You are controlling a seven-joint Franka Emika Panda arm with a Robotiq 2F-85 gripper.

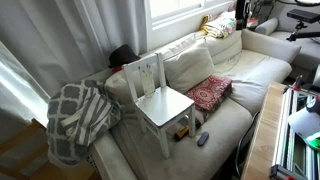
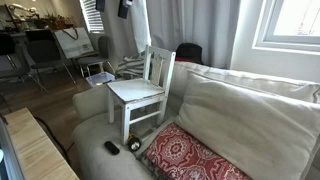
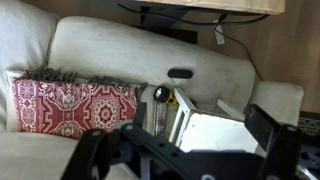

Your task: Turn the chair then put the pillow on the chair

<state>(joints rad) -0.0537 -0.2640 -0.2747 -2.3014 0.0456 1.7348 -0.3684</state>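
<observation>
The small white chair [image 1: 160,100] stands on the sofa seat, its slatted back [image 2: 158,68] toward the sofa's back cushions. The cream pillow [image 1: 190,66] leans against the sofa back just beside the chair and shows large in an exterior view [image 2: 250,112]. In the wrist view my gripper [image 3: 182,146] hangs well above the chair seat [image 3: 218,132]. It is open wide, with nothing between its dark fingers [image 3: 272,132].
A flat red patterned cushion [image 1: 209,93] [image 3: 72,105] lies on the seat by the chair. A grey-and-white blanket [image 1: 78,118] is draped over the armrest. A dark remote [image 3: 181,73] and a small yellow-black object [image 3: 161,95] lie near the chair legs. A wooden table [image 2: 40,150] stands in front.
</observation>
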